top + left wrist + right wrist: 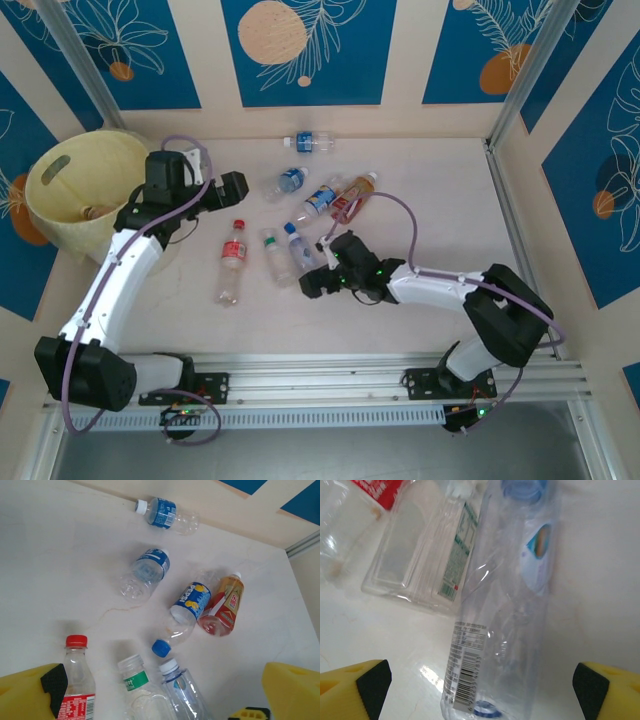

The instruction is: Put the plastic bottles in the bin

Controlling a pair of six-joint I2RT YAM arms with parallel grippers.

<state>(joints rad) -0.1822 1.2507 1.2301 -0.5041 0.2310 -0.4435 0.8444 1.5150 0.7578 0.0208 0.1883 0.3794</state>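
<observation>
Hardly begun: counting seven bottles (pixel 232 262) loose on the counter (pixel 440 190), apart from the bin (pixel 45 205) at far left. Something brownish inside it, too small to tell. Right pincer (pixel 480 685) spread wide astride a clear blue-capped bottle (pixel 505 605), gripping nothing. Left pincer (pixel 165 695) fully open, empty, hovering between bin and bottles. Tight quarters there — green-labelled bottle (pixel 455 565) lying just beside the target.
</observation>
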